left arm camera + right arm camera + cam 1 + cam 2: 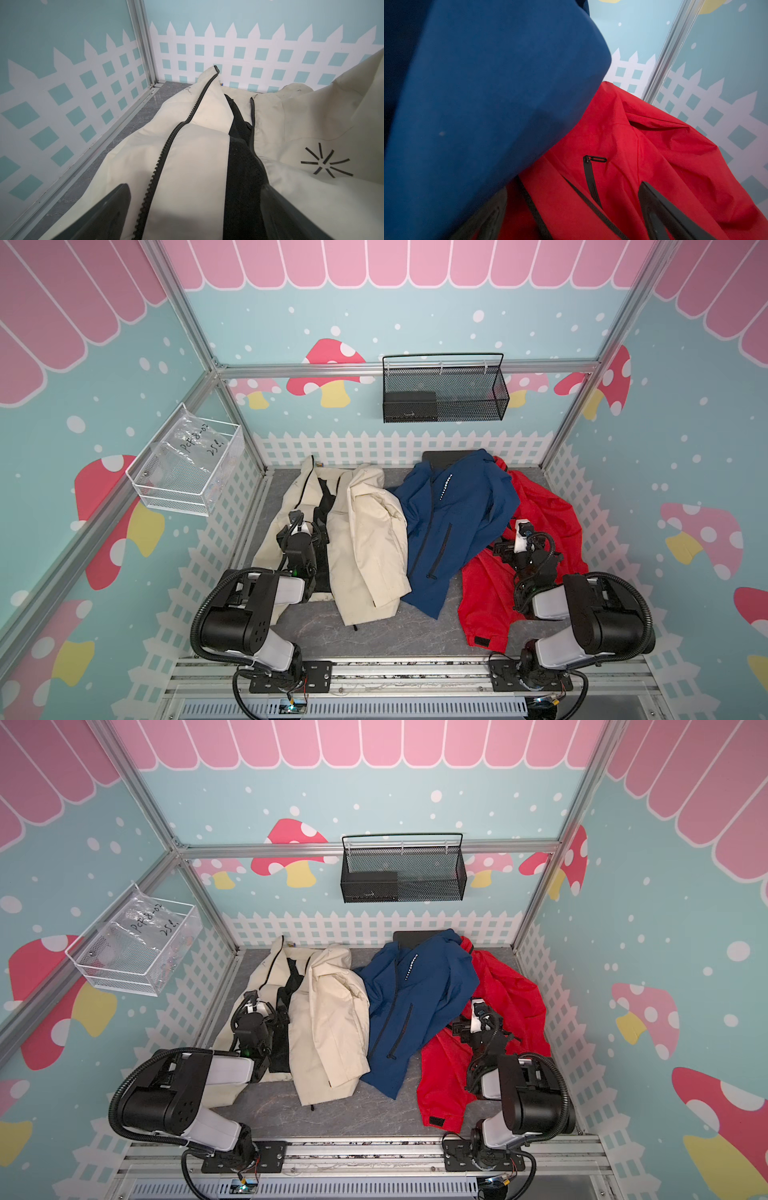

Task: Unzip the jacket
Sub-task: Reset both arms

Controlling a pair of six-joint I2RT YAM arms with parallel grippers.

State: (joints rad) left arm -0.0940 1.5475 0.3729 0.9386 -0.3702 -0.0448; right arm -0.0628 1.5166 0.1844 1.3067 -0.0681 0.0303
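1. The left pincer (194, 187) has its jaws wide apart and grips nothing. It hangs close above the cream jacket (197, 145).
2. Directly ahead of this pincer, the cream jacket's two zipper rows, one (164, 153) and its partner (252, 120), lie separated. Black mesh lining (239, 166) is exposed between them. Judgement: this front is open along all the length shown. The bottom end sits under the pincer and cannot be checked.
3. The right pincer (573, 187) also has its jaws wide apart and holds nothing. It sits low over the red jacket (654, 145).
4. Just ahead of the right pincer lies a pocket zipper pull (595, 159). Black zipper tapes run beneath the jaws. Whether the red front is joined or parted cannot be told.
5. Beside the right pincer, on the side toward the left pincer, the blue jacket (488, 104) drapes over the red one. In both top views it lies between the two pincers.
6. Judgement: the blue front appears zipped, though the seam is too small to confirm.
7. All three garments rest on the grey counter (374, 639).
8. Status: one jacket reads as unzipped. At least the blue one probably needs opening, and no slider is gripped yet.
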